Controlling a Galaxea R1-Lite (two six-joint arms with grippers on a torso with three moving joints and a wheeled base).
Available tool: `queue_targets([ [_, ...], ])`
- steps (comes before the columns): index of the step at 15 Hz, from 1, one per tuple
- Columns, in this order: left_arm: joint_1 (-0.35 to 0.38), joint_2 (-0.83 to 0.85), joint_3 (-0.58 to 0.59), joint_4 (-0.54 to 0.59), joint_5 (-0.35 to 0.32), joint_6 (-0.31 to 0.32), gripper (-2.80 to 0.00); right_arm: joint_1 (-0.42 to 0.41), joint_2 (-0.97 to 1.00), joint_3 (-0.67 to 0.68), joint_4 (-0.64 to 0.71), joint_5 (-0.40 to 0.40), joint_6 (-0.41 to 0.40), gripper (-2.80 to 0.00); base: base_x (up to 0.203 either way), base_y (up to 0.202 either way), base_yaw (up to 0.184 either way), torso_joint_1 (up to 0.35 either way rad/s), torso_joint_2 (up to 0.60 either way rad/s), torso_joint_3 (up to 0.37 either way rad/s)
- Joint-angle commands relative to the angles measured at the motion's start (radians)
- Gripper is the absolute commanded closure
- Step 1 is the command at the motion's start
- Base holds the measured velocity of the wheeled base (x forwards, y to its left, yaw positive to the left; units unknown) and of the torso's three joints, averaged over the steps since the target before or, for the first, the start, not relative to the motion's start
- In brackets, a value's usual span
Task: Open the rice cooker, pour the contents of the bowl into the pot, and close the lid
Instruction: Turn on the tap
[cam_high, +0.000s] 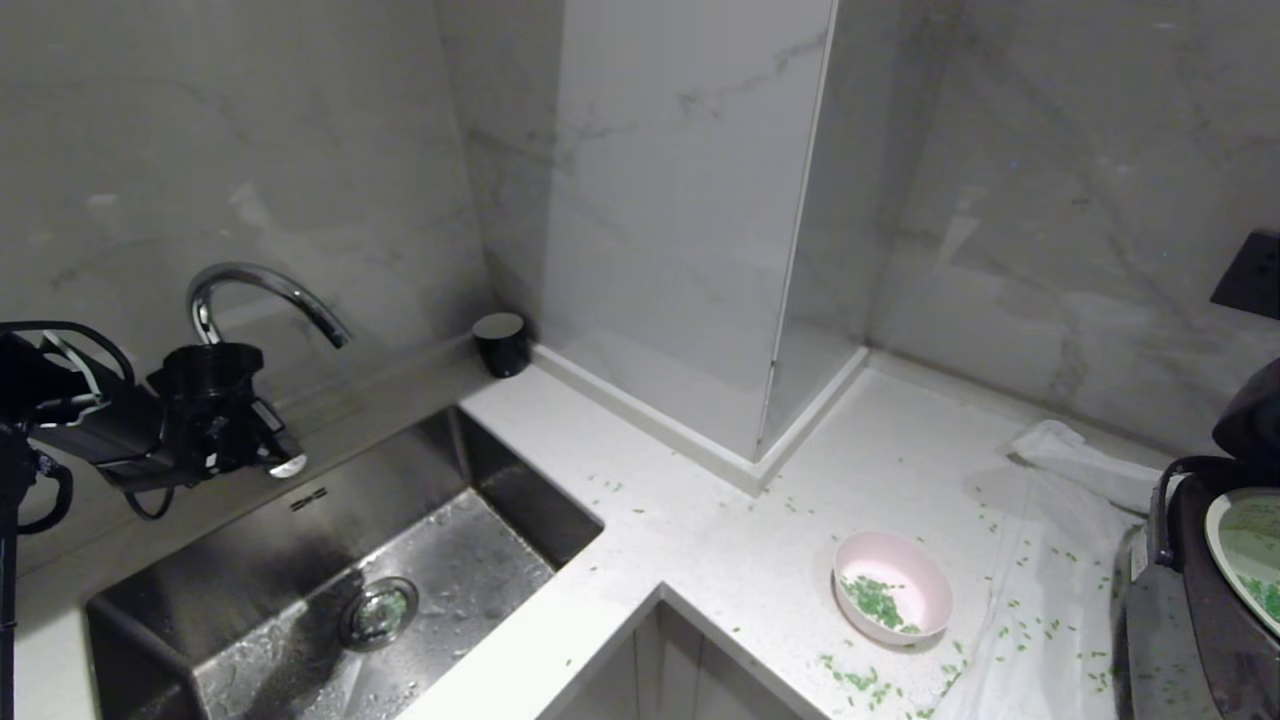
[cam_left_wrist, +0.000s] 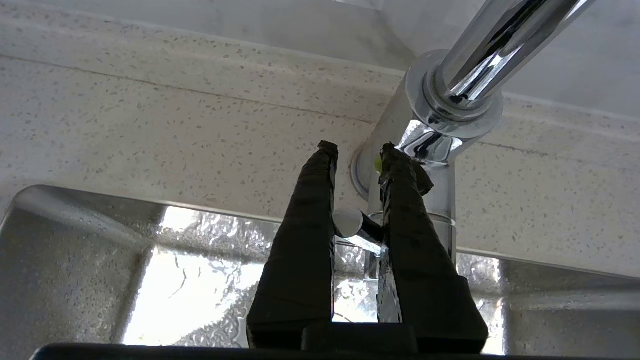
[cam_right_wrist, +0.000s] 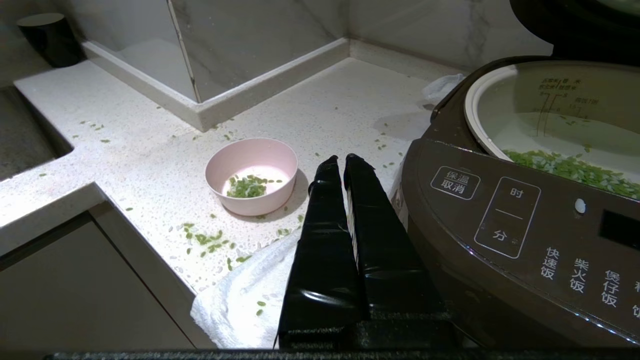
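Left gripper (cam_left_wrist: 357, 150): at the tap (cam_high: 262, 288) behind the sink (cam_high: 330, 600), jaws narrowed on the tap's small lever (cam_left_wrist: 350, 223), which sits between the fingers; likely to work the water, not the cooker.
Right gripper (cam_right_wrist: 345, 162): held well above the tabletop (cam_high: 700, 520), just beside the rice cooker (cam_right_wrist: 525, 225), jaws pressed together and empty; it looks parked.
Bowl (cam_high: 892, 586): upright on the tabletop, near the cooker but apart from it, well apart from the left gripper.
Contents (cam_high: 880, 603): a small green heap left in the bowl; more lies in the pot (cam_right_wrist: 560, 135), and loose grains are scattered over the tabletop and the white cloth (cam_right_wrist: 250, 295).
Lid (cam_high: 1250, 415): up, so the pot stands open.
Judgement: pouring seems largely done but messy; the lid is not yet closed.
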Motion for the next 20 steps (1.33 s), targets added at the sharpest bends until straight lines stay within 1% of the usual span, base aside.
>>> queue_targets([
  [1, 0.007, -0.001, 0.012, 0.002, 0.003, -0.001, 0.00, 0.000, -0.002, 0.000, 0.000, 0.000, 0.000, 0.00, 0.000, 0.000, 0.000, 0.000, 0.00, 0.000],
  [11, -0.010, -0.031, 0.059, 0.002, -0.010, 0.004, 0.00, 0.000, -0.002, 0.000, 0.000, 0.000, 0.000, 0.00, 0.000, 0.000, 0.000, 0.000, 0.00, 0.000],
  [14, -0.010, -0.030, 0.059, 0.030, -0.010, 0.001, 0.00, 0.000, -0.002, 0.000, 0.000, 0.000, 0.000, 0.00, 0.000, 0.000, 0.000, 0.000, 0.00, 0.000],
  [20, -0.004, -0.013, 0.045, 0.030, -0.010, -0.002, 0.00, 0.000, 0.000, 0.000, 0.000, 0.000, 0.000, 0.00, 0.000, 0.000, 0.000, 0.000, 0.00, 0.000],
])
